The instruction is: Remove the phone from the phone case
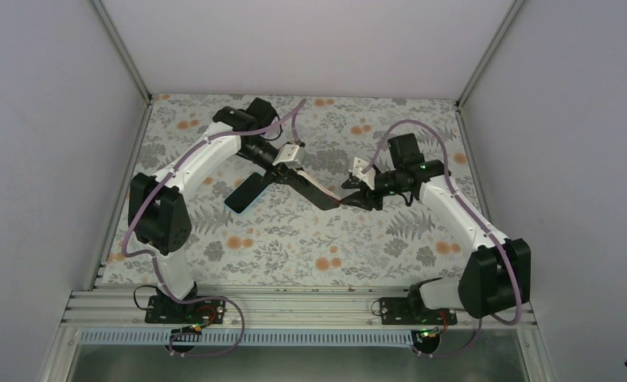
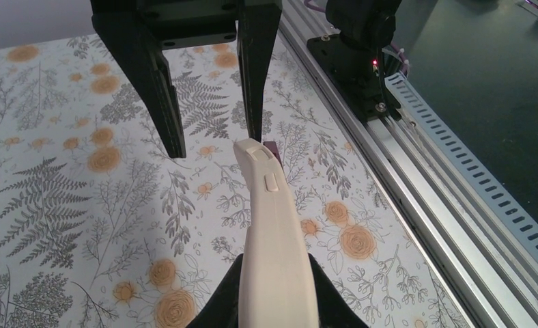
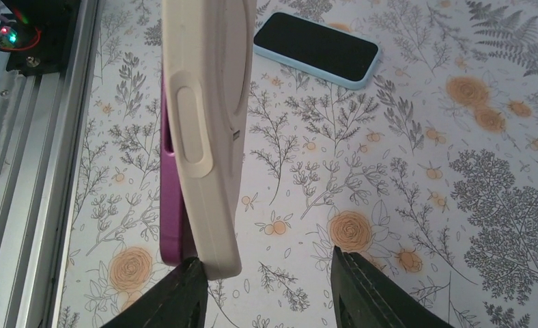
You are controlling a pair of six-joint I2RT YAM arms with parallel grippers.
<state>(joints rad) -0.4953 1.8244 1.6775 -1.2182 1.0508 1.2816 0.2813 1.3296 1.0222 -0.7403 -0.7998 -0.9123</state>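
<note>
A beige phone case (image 2: 276, 239) hangs in the air, edge up, and my left gripper (image 2: 276, 297) is shut on its near end. The purple phone (image 3: 171, 219) shows along one side of the case (image 3: 208, 137), partly out of it at the far corner. My right gripper (image 3: 265, 260) is open at that far end. Its left finger touches the corner of phone and case, while its right finger stands well apart. In the top view the case (image 1: 314, 189) spans between the left gripper (image 1: 289, 169) and the right gripper (image 1: 350, 199), above the middle of the table.
A second phone (image 3: 316, 49) with a black screen and a light blue case lies flat on the flowered tablecloth (image 1: 374, 247), under the left arm (image 1: 247, 192). The metal rail (image 2: 416, 178) runs along the near table edge, with the arm bases on it.
</note>
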